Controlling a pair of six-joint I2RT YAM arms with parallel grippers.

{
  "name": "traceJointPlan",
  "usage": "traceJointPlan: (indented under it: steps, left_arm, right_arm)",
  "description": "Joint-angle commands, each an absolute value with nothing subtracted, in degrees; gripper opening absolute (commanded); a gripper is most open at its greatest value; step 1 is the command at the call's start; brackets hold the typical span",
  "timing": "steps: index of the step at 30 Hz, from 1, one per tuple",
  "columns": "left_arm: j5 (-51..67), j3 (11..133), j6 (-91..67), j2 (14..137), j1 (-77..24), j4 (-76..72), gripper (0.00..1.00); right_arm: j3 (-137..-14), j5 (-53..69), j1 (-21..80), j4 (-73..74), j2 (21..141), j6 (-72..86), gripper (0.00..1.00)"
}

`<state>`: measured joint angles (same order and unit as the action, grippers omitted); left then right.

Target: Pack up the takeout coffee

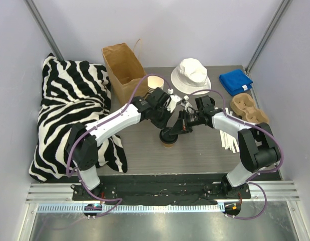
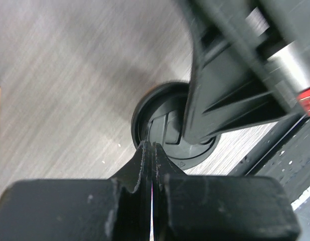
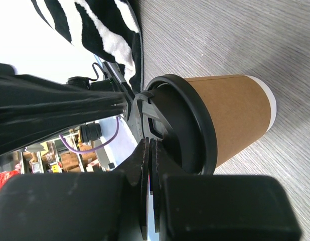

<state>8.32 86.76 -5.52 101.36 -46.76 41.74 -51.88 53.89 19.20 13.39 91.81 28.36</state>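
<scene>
A: We have the takeout coffee (image 1: 168, 137) upright on the grey table (image 1: 140, 153); left gripper (image 2: 152, 150) and right gripper (image 3: 150, 146) both pinched together, holding nothing, tips at its glossy black lid (image 3: 187, 125); seating it, we reckon.

B: Agreed; next we'd need jaws apart round that smooth tapered paper wall; then the kraft bag (image 1: 124, 65).

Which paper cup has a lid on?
The brown-banded coffee cup wears a black lid; the cream cups beside the brown bag stand open.

Overhead view far — 2 wrist views close on lid (image 3: 187, 128).
</scene>
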Motion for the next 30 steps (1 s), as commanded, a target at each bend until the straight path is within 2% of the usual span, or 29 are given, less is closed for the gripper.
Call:
traceJointPlan:
  steps: [1, 8, 17, 23, 30]
  left_arm:
    - [7.47, 91.67, -4.92, 99.32, -46.93, 42.36, 0.00]
    - [6.77, 89.65, -5.01, 99.93, -46.85, 43.33, 0.00]
    - [7.91, 79.90, -5.54, 101.69, -46.93, 39.47, 0.00]
    - [7.47, 82.43, -5.01, 100.64, -46.67, 40.86, 0.00]
    - [7.82, 83.41, -4.04, 92.47, -49.13, 40.17, 0.00]
  right_arm:
    - [-52.12, 48.08, 19.42, 15.38, 91.05, 25.66, 0.03]
    - [-52.21, 47.99, 19.42, 15.29, 91.58, 25.49, 0.03]
    - [-52.03, 47.46, 19.42, 15.38, 92.46, 25.05, 0.03]
    - [-52.29, 47.37, 19.42, 15.73, 93.08, 25.05, 0.04]
    - [-52.47, 47.37, 19.42, 15.82, 92.64, 25.05, 0.03]
